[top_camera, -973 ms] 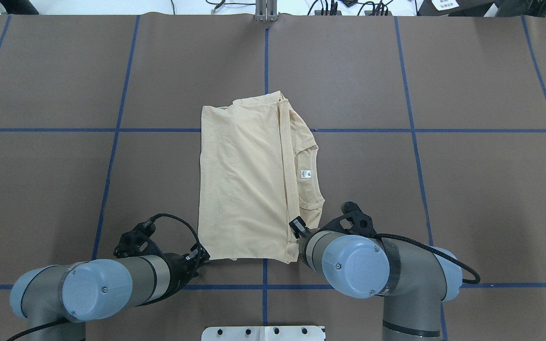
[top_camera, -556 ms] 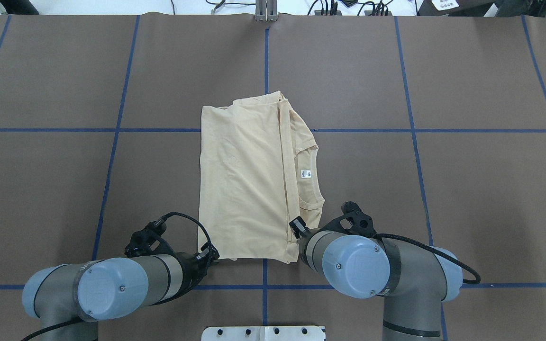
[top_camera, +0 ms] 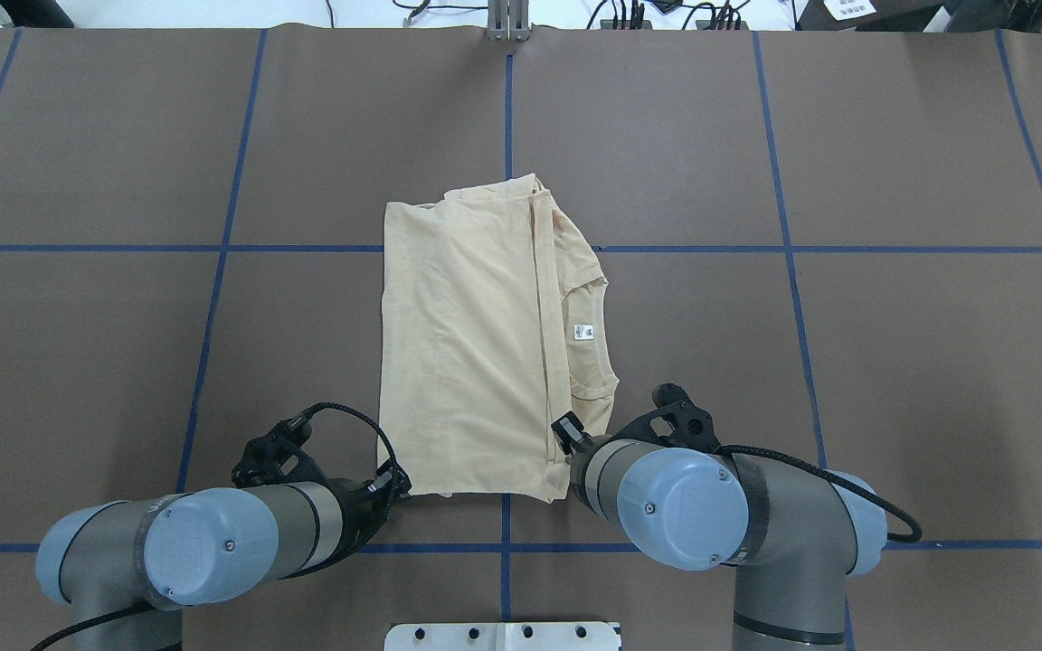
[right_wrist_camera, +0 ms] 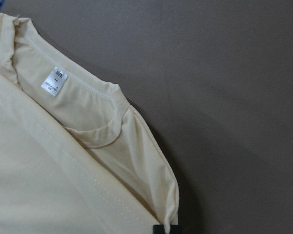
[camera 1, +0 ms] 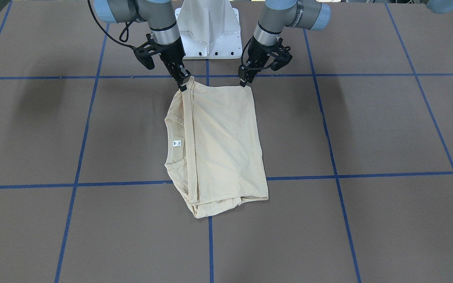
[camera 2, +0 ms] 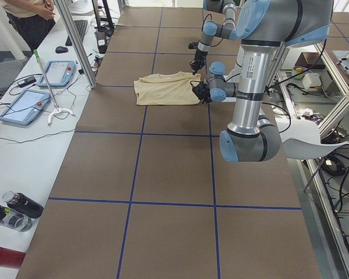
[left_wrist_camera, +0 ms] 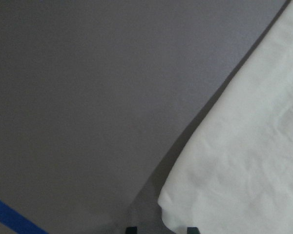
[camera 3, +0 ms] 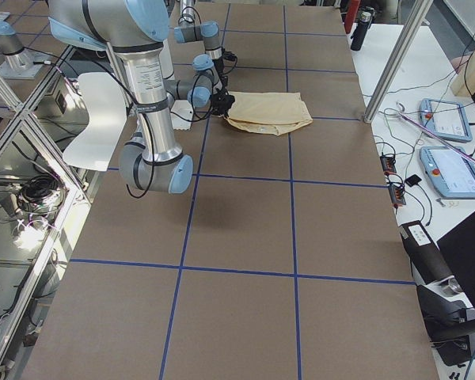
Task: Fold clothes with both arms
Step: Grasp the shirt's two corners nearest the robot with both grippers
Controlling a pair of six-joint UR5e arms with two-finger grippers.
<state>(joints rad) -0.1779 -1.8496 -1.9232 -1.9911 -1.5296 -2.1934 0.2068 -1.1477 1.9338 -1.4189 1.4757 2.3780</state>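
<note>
Cream-yellow shirt (top_camera: 467, 344), folded, mid-bench (top_camera: 847, 362), one short edge facing the robot-side edge. At its near corners: right gripper (camera 1: 182, 83) clenched on cloth, left gripper (camera 1: 244, 80) released, jaws astride. Recommended: left pinches every layer, then both lift level.

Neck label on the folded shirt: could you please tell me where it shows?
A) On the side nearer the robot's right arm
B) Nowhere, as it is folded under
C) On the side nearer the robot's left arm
A: in the overhead view the neck label lies face up inside the collar, on the edge of the shirt where the right arm comes in.
</note>
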